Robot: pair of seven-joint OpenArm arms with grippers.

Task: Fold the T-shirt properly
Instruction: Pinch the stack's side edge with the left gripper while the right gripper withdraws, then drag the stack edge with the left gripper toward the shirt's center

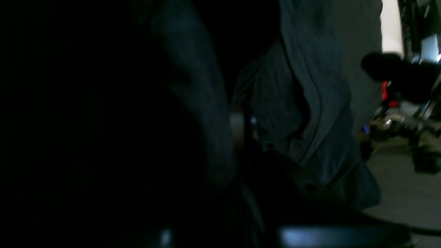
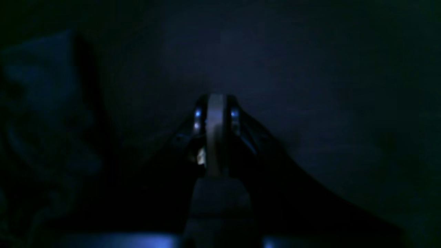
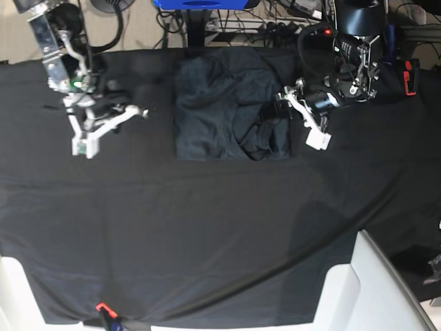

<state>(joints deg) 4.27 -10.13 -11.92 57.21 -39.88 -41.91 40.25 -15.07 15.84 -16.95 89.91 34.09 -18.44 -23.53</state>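
The dark slate-grey T-shirt [image 3: 213, 103] lies partly folded at the far middle of the table, with bunched folds along its right edge. My left gripper [image 3: 275, 112] is at that right edge. In the left wrist view the shirt's fabric [image 1: 310, 103] wraps closely around the left gripper [image 1: 241, 131], which looks shut on a fold. My right gripper [image 3: 145, 110] hovers to the left of the shirt, apart from it. In the right wrist view the right gripper [image 2: 216, 100] has its fingers pressed together, holding nothing, above the dark cloth.
A black tablecloth [image 3: 207, 227] covers the whole table. A white angled panel [image 3: 372, 289] stands at the near right corner. Cables and a blue object [image 3: 200, 3] sit behind the far edge. A small orange-red clip [image 3: 102, 308] is at the near left edge.
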